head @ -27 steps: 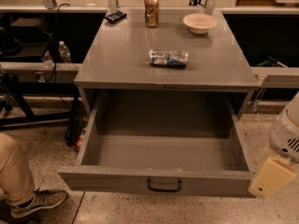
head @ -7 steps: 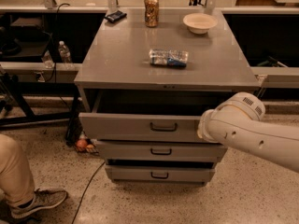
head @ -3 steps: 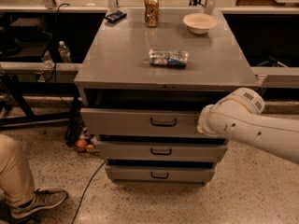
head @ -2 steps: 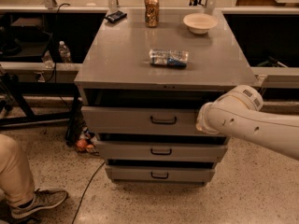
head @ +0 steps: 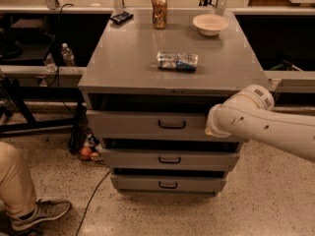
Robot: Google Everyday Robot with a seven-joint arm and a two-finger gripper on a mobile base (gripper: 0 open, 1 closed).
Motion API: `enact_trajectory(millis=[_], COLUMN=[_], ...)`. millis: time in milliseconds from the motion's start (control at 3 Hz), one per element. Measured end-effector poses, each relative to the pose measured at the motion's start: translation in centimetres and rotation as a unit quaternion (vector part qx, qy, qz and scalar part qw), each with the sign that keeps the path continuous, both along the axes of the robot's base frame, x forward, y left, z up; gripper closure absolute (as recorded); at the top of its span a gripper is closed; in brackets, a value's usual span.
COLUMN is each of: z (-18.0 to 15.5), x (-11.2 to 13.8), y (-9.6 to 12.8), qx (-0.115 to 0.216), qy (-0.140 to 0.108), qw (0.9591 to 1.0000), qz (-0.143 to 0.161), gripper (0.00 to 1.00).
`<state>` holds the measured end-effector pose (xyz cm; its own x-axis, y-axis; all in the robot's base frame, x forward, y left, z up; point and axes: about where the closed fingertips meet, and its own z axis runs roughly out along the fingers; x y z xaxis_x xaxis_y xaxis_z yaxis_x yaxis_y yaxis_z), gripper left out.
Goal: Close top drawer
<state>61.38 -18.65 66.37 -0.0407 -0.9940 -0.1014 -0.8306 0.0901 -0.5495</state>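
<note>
Because the top drawer (head: pixel 142 124) sticks out a little under the grey surface (head: pixel 123 58), the gripper (head: pixel 210 128), at its front's right end, open or shut I cannot tell, should push straight in, slowly.

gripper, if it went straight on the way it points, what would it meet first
The gripper is at the right end of the top drawer, pointing into its front panel. That panel is the first thing in line, and the gripper looks to be touching it, though depth is hard to judge.
</note>
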Motion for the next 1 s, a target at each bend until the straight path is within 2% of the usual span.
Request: enact_trajectory(millis=[1000], z=[0.12], x=[0.35], y=[-0.34], qx=[0.004], qy=[0.007], qw=[1.0000], qz=[0.002], gripper=[1.00])
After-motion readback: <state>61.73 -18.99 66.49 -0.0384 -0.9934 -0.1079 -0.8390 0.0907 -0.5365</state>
